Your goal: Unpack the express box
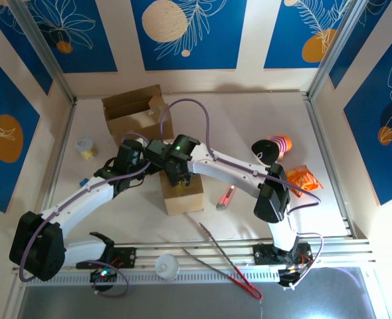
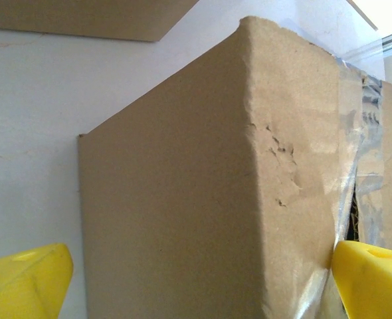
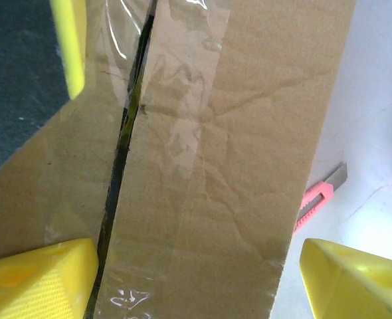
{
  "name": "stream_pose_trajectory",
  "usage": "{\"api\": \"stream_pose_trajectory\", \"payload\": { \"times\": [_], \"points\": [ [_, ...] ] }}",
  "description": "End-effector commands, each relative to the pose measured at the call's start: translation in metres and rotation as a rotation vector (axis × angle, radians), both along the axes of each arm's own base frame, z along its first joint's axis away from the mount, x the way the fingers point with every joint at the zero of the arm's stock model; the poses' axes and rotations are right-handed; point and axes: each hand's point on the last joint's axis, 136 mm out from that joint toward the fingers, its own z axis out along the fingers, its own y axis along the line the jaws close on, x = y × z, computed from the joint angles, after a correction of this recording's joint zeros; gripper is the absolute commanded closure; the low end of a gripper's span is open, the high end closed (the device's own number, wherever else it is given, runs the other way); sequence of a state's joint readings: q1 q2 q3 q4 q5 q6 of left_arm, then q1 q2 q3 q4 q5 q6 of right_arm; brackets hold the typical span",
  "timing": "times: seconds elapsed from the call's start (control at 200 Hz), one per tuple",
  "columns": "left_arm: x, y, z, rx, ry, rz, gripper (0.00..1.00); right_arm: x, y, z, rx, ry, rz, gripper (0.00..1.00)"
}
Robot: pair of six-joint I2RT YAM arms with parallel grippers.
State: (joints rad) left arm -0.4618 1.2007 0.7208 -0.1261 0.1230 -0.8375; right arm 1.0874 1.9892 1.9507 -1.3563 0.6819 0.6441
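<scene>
The express box is a brown carton in the middle of the table, and both arms reach over its far end. My left gripper is open and straddles a dented corner of the box, with one yellow finger beside the side wall and the other at the taped top seam. My right gripper is open above the box top. Its left finger rests at the dark slit in the clear tape. The right finger hangs past the box's edge without touching it.
A pink utility knife lies just right of the box. An open carton stands at the back left, with a small yellow roll near it. A pink-orange cup and an orange snack bag are at the right. Red-handled tongs lie near the front edge.
</scene>
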Motion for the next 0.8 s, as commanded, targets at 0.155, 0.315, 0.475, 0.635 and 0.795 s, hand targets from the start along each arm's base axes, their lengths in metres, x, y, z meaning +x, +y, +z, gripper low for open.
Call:
{"api": "stream_pose_trajectory", "payload": {
  "times": [0.155, 0.315, 0.475, 0.635, 0.795],
  "points": [
    [-0.004, -0.001, -0.007, -0.005, 0.024, -0.012, 0.00, 0.001, -0.018, -0.013, -0.182, -0.005, -0.073, 0.20],
    [-0.005, -0.002, -0.007, -0.012, 0.025, -0.019, 0.00, 0.002, -0.019, -0.016, -0.203, -0.020, -0.116, 0.23],
    [-0.005, -0.004, -0.007, -0.012, 0.028, -0.031, 0.00, 0.006, -0.025, -0.011, -0.233, -0.077, -0.150, 0.27],
    [-0.006, -0.002, -0.007, -0.006, 0.025, -0.028, 0.00, 0.012, -0.035, 0.008, -0.300, -0.155, -0.163, 0.28],
    [-0.006, -0.001, -0.013, 0.002, 0.035, -0.026, 0.00, 0.015, -0.037, 0.020, -0.345, -0.208, -0.153, 0.29]
  ]
}}
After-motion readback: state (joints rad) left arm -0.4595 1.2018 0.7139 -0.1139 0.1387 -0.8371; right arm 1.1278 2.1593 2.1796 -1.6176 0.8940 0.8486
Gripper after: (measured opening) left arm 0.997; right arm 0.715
